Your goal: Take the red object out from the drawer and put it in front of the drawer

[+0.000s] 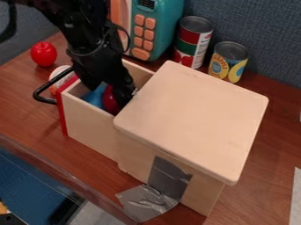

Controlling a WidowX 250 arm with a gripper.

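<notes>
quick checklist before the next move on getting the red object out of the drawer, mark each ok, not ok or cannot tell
1. drawer pulled open: ok
2. red object inside the drawer, within view: ok
3. gripper lowered into the drawer, over the red object: ok
4. fingers spread apart: ok
5. firm hold on the red object: cannot tell, the gripper partly hides it
6. tabletop in view beyond the black handle, as a place to set it down: ok
</notes>
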